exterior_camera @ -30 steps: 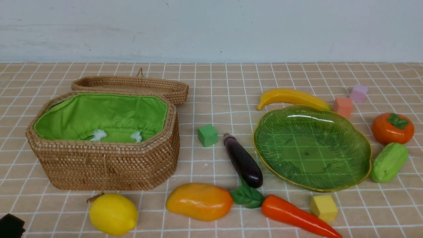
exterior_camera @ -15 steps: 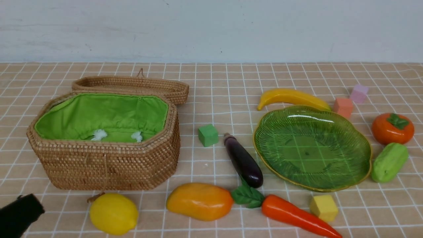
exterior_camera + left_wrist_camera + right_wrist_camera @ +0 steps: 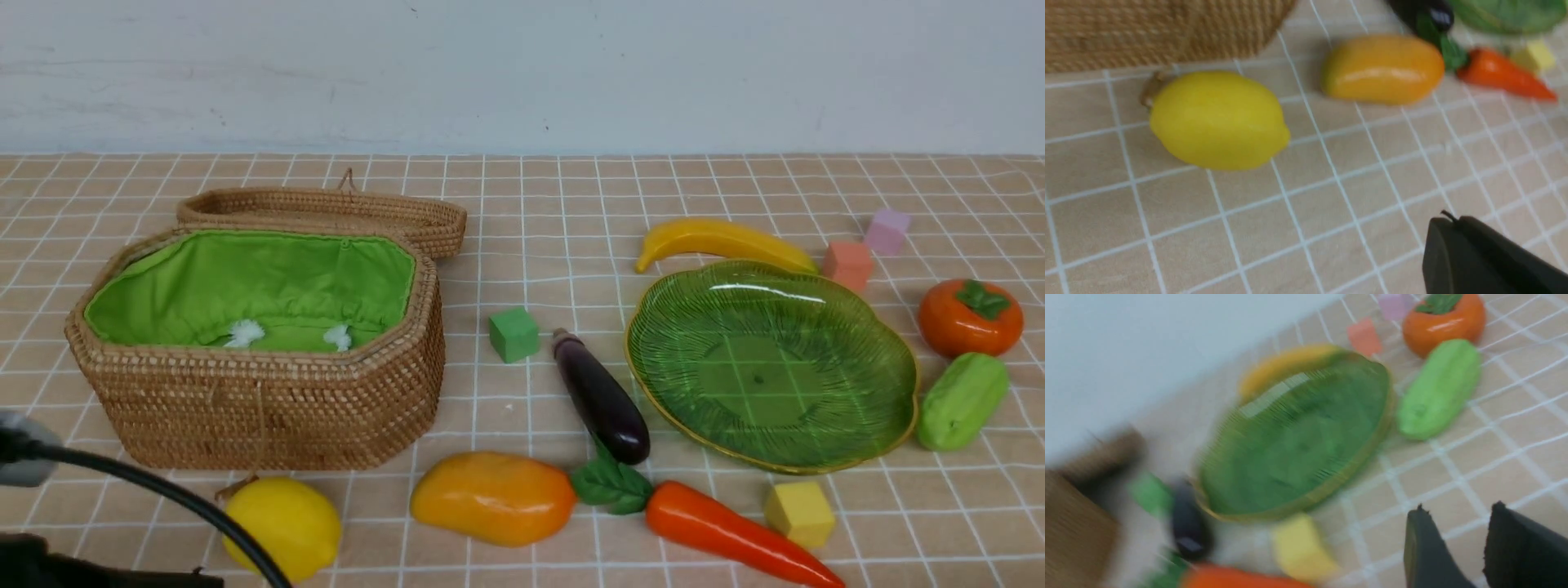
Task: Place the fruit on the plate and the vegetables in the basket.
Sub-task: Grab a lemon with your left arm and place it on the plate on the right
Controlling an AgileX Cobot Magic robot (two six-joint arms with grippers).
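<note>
On the checked tabletop point(image 3: 531, 212), the basket point(image 3: 261, 408) fills the left of the front view. Its lid point(image 3: 326, 211) is folded back behind it, and the green lining shows two white tassels point(image 3: 245, 333). The lemon point(image 3: 282, 527) lies at the lower left, just in front of the basket. The mango point(image 3: 490, 498) is to its right at lower centre, its end against the leaves of the carrot point(image 3: 718, 531), which points toward the lower right corner. The eggplant point(image 3: 600, 396) lies at an angle in the centre, between the green cube point(image 3: 513, 333) and the plate point(image 3: 767, 367), which takes up the right-centre. The banana point(image 3: 718, 238) lies along the plate's far edge. The persimmon point(image 3: 967, 318) and the gourd point(image 3: 962, 400) sit at the right edge of the frame, beside the plate. A yellow cube point(image 3: 800, 512) sits below the plate, and a salmon cube point(image 3: 847, 263) and a pink cube point(image 3: 886, 230) above it. A black cable point(image 3: 163, 490) arcs across the lower left corner. In the left wrist view, the left gripper point(image 3: 1474, 253) is clenched on nothing, apart from the lemon. In the blurred right wrist view, the right gripper point(image 3: 1457, 514) is released, with bare cloth showing between its fingers.
</note>
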